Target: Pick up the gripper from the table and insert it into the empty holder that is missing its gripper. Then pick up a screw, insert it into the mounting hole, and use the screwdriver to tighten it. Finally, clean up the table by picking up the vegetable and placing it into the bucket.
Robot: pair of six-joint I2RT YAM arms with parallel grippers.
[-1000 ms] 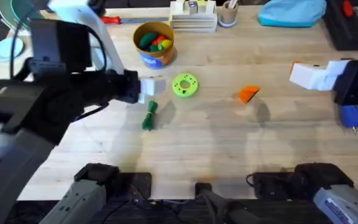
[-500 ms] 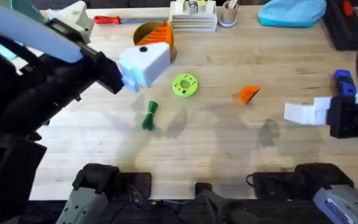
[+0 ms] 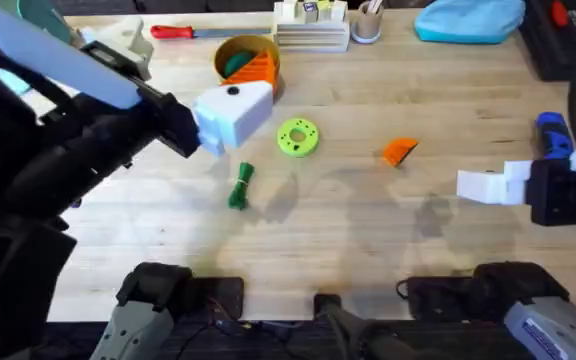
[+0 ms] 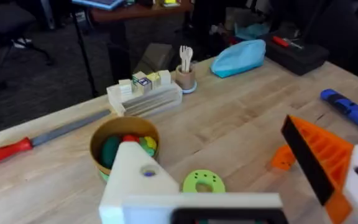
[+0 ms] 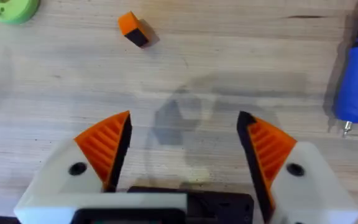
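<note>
Left gripper: raised off the table, hanging over the near side of the bucket. Jaws set wide, nothing between them. One side carries an orange finger; the other side is the bare white holder, screw hole showing.

Right gripper: low over the right part of the table, both orange fingers spread wide and holding nothing, bare wood under the gap.

Loose orange gripper: flat on the table right of centre, between my two arms and apart from both. Its long axis seems to run across the table, but I cannot make out which end is the thin one.

Blue screwdriver: flat, just beside the right gripper, thin metal tip showing.

Vegetable: on the wood below the left gripper, long axis running near-to-far, slightly tilted.

Green disc: between the vegetable and the loose gripper, touching neither.

Far edge: red-handled file, block rack, cup, blue cloth.
</note>
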